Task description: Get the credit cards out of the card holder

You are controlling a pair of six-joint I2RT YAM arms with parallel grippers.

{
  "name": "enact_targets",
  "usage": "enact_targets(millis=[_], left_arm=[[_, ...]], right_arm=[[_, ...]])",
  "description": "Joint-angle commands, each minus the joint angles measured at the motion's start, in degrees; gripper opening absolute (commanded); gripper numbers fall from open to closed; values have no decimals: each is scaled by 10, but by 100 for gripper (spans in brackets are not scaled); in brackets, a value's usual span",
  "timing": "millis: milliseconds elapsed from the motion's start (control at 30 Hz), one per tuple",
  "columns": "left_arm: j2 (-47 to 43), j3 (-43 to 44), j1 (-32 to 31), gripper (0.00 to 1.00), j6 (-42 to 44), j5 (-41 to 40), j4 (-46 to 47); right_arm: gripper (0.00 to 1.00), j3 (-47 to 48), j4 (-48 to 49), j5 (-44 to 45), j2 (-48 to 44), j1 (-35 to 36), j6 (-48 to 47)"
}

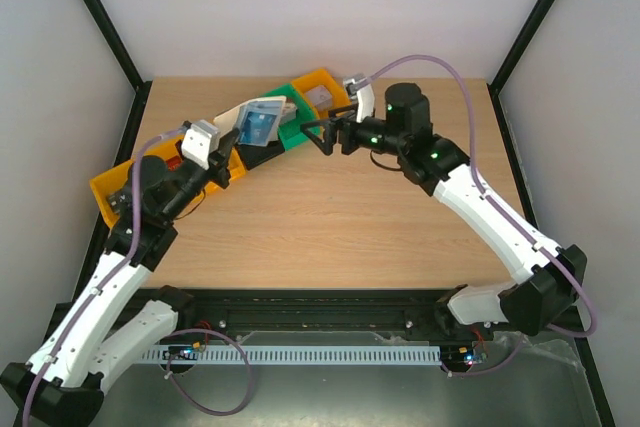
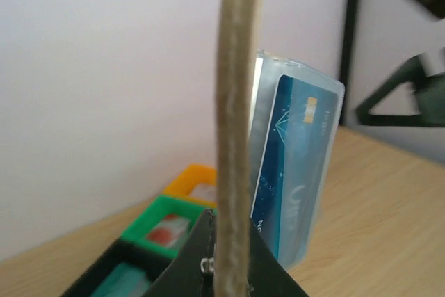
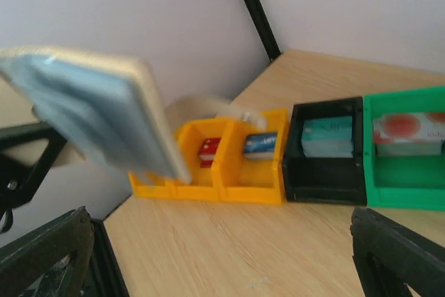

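Observation:
My left gripper (image 1: pixel 236 139) is shut on the card holder (image 1: pixel 262 122) and holds it up above the bins, opened out. In the left wrist view the holder's beige edge (image 2: pixel 236 116) stands upright between the jaws of the left gripper (image 2: pixel 233 248). Its light blue pocket (image 2: pixel 323 172) holds a dark blue credit card (image 2: pixel 288 172) with a gold chip. My right gripper (image 1: pixel 320 135) hangs open just right of the holder, apart from it. The right wrist view shows the right gripper (image 3: pixel 219 231) with nothing between its fingers and the holder (image 3: pixel 90 113) blurred at upper left.
A row of bins runs along the back left: a yellow bin (image 3: pixel 222 172) with a red and a blue card, a black bin (image 3: pixel 323 179) with a teal card, a green bin (image 3: pixel 407 186) with a whitish, red-marked card. Another orange bin (image 1: pixel 325 87) stands behind.

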Motion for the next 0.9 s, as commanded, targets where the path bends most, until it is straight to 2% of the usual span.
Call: enact_targets(millis=[0, 133, 233, 533, 633, 700, 800, 867], left_arm=[[6, 27, -5, 3, 107, -134, -39], [-11, 34, 7, 2, -12, 60, -38], [-18, 31, 11, 2, -76, 171, -14], [-33, 30, 27, 2, -135, 347, 57], [-33, 18, 28, 3, -163, 354, 87], [-31, 15, 28, 2, -170, 353, 96], [-25, 15, 28, 2, -192, 353, 110], [-22, 16, 28, 2, -199, 355, 112]], right_arm=[[99, -30, 6, 78, -12, 55, -25], [99, -77, 145, -38, -28, 65, -6], [99, -82, 172, -37, -28, 65, -13], [99, -89, 193, -120, -31, 45, -25], [98, -83, 214, -185, -39, 45, -20], [84, -80, 244, -228, -36, 44, 17], [53, -61, 243, -270, -20, 45, 48], [36, -51, 242, -290, -14, 45, 60]])
